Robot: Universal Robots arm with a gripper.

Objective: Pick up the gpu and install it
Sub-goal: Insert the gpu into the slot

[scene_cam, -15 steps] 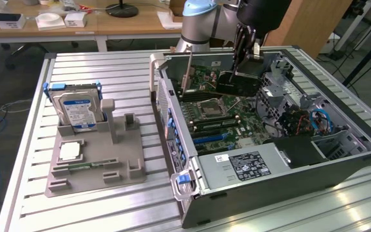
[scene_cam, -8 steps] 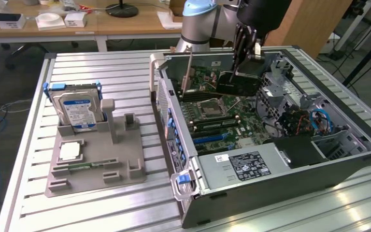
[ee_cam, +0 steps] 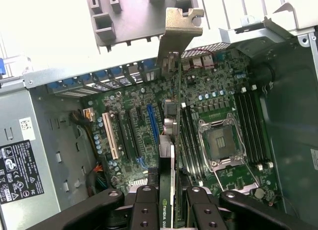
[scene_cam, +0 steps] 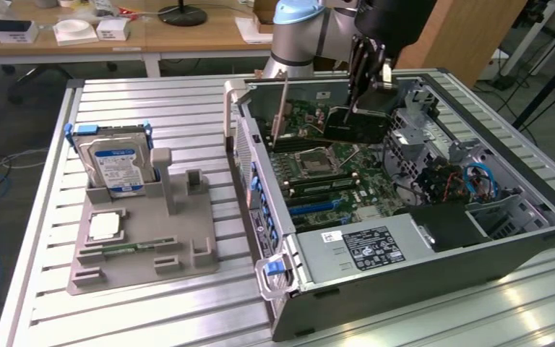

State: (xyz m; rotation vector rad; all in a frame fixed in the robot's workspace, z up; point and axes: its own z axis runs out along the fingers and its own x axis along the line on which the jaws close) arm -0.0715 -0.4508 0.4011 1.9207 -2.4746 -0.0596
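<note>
Gpu (ee_cam: 172, 135): we see a thin flat card, edge-on, with a silver metal bracket (ee_cam: 180, 29) at its far end, over the green motherboard (ee_cam: 218, 101).
End effector (ee_cam: 169, 202): its black fingers are clamped on the gpu's near edge.

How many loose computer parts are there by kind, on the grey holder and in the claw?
gpu: 1, gripped by the claw over the open case
hard drive: 1, on the grey holder
processor: 1, on the holder
memory stick: 1, on the holder
Total: 4
</note>
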